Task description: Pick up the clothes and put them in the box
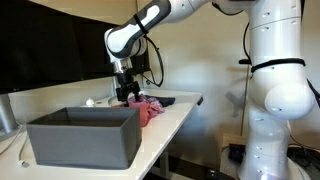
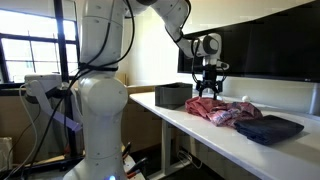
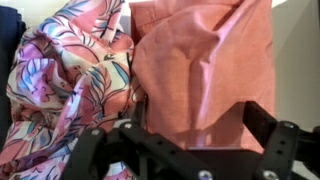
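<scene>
1. In an exterior view, nearest the camera on the white bench [image 1: 178, 112]: the box [image 1: 85, 135], dark grey, straight-walled, spanning most of the bench's depth. Inner floor hidden behind the near wall, so contents impossible to tell.
2. Just past the box's far corner and outside it: the clothes [image 1: 149, 109], a pink heap on the bench. Close beside them, toward the far end, a flat black object [image 1: 166, 100].
3. Directly over the heap: the gripper [image 1: 127, 96], pointing down, spread wide, holding nothing. Behind, dark monitors [image 1: 60, 40]; off the bench edge, the robot's white body [image 1: 275, 90].
4. In an exterior view from the opposite end: flat black object [image 2: 270, 128] nearest, right against the clothes [image 2: 224, 110]. Well beyond them, at the far end of the bench [image 2: 195, 135], the box [image 2: 172, 94], only outer walls in sight.
5. Gripper [image 2: 207, 93] low over the far side of the heap, fingers apart; touching the fabric or just above it, cannot tell which. Robot's white body [image 2: 100, 100] filling the foreground.
6. Wrist view full of fabric: patterned garment [image 3: 60, 85] in pink, white and purple, plain pink-red garment [image 3: 200, 70] lapping over its edge. Along the bottom, the gripper [image 3: 180, 135], black fingers [image 3: 280, 140] wide apart, plain garment between them, nothing clamped.
</scene>
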Controlling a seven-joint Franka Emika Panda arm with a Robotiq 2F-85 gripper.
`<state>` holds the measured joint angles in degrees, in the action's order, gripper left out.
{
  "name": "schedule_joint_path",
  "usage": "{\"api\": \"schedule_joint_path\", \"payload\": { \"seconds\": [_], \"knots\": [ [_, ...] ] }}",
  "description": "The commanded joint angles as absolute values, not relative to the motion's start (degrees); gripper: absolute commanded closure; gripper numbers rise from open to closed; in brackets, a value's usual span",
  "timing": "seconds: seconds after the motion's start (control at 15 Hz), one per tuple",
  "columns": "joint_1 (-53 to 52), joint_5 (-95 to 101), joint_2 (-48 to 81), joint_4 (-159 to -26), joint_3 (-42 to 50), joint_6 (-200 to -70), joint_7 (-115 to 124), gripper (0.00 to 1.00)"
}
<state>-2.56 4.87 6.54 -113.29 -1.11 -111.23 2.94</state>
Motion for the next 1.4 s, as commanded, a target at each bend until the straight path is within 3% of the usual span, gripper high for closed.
{"api": "schedule_joint_path", "payload": {
  "seconds": [0.0, 1.33],
  "knots": [
    [-2.4, 3.7, 4.3, -116.0, -1.7, -109.6, 0.2, 0.0],
    [-5.9, 6.9, 7.2, -115.0, -4.4, -114.0, 4.8, 0.0]
  ]
}}
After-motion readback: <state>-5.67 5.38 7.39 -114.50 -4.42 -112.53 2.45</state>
